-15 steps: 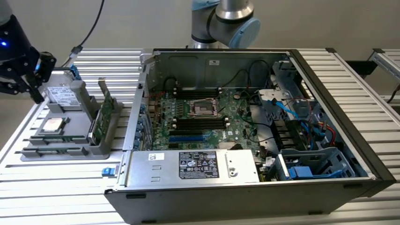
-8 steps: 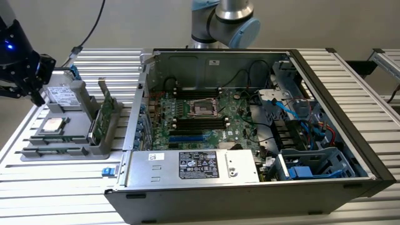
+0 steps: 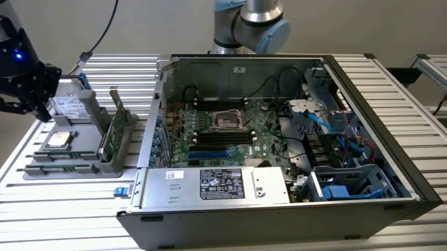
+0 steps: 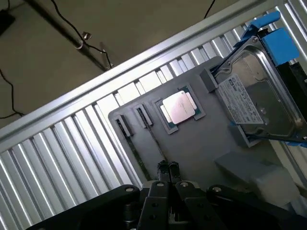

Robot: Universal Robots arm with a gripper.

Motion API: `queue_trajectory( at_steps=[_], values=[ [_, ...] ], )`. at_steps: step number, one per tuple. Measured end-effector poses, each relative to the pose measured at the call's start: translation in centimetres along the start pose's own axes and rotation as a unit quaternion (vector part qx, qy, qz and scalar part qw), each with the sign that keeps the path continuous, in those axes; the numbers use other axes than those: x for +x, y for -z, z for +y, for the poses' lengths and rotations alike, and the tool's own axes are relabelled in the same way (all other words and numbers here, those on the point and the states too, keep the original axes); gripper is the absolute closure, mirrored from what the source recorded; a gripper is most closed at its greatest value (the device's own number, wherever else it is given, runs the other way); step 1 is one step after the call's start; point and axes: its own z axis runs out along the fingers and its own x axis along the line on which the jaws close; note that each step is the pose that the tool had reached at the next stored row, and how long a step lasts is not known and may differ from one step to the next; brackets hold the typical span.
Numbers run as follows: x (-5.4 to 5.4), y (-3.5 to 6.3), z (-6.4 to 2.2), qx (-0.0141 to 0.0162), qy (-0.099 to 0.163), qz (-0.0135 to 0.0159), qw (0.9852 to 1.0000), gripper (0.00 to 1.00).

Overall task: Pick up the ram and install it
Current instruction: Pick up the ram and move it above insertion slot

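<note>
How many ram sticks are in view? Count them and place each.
2. Both stand on edge in parallel slots of the grey tray: the first ram stick beside the processor chip, the second ram stick along the tray's outer edge. Others may sit hidden in the motherboard.

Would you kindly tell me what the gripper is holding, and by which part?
Nothing, it seems: the gripper, jaws shut, hovers empty above the tray; the ram lies in its slot.
</note>
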Motion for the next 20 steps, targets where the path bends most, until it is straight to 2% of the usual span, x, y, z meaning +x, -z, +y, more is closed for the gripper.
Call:
queue_trajectory(
  at_steps=[5, 10, 15, 20],
  values=[
    [-0.01, -0.34, -0.04, 0.0013, 0.045, 0.0058, 0.999, 0.9],
    [-0.01, -0.55, -0.07, 0.0026, 0.09, 0.0117, 0.9959, 0.9],
    [-0.01, -0.61, -0.08, 0.0039, 0.135, 0.0174, 0.9907, 0.9],
    [-0.02, -0.61, -0.08, 0.005, 0.179, 0.0226, 0.9835, 0.9]
  ],
)
